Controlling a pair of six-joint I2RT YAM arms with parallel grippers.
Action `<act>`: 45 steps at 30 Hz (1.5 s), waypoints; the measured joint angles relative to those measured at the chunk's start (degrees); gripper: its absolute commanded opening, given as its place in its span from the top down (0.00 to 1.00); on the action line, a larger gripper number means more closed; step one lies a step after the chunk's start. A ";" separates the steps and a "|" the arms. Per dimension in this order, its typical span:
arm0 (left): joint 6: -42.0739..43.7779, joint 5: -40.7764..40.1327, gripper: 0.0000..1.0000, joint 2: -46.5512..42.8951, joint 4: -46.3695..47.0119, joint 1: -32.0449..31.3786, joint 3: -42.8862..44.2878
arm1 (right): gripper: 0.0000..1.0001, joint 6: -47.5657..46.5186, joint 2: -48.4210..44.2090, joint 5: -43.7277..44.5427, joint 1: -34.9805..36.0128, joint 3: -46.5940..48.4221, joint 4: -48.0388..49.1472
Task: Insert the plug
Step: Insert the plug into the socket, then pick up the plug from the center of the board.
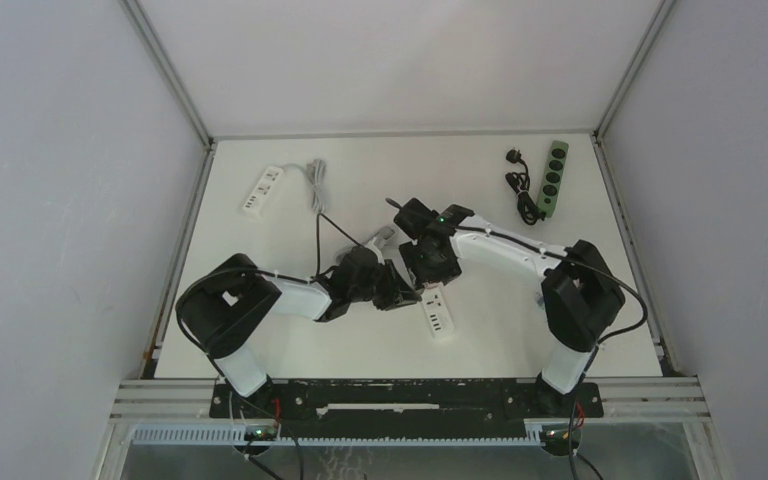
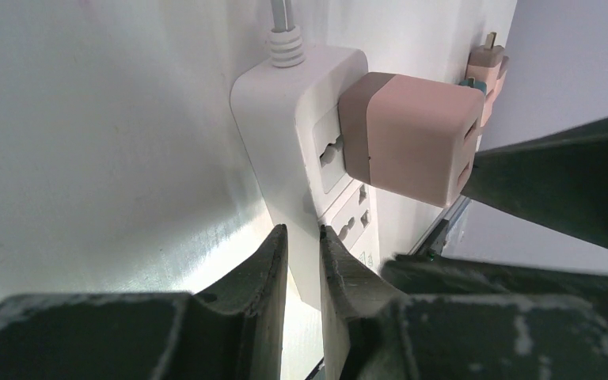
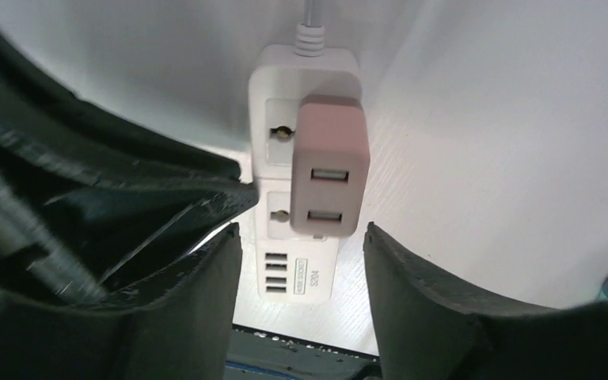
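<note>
Shows the plug [image 3: 328,166] seated in the strip [image 3: 273,95], near the cord end at twelve o'clock. Keeps the left gripper shut at the strip's nine o'clock edge, apparently to steady it. Holds the right gripper [image 3: 301,233] partly open and empty, jaws flanking the plug at four and eight o'clock without touching. Suggests insertion done.

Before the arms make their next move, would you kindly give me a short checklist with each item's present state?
1. The pink plug sits flush in the white power strip: ok.
2. The right pincer is open, not clamping the plug: ok.
3. The left pincer is shut at the strip's near edge: ok.
4. The left pincer actually grips the strip: cannot tell.
5. The strip's cable end is free of both pincers: ok.
</note>
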 measured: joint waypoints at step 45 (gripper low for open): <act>32.02 -38.03 0.00 -61.46 -64.54 10.69 20.44 | 0.00 5.60 -50.12 0.17 -38.14 -29.68 0.81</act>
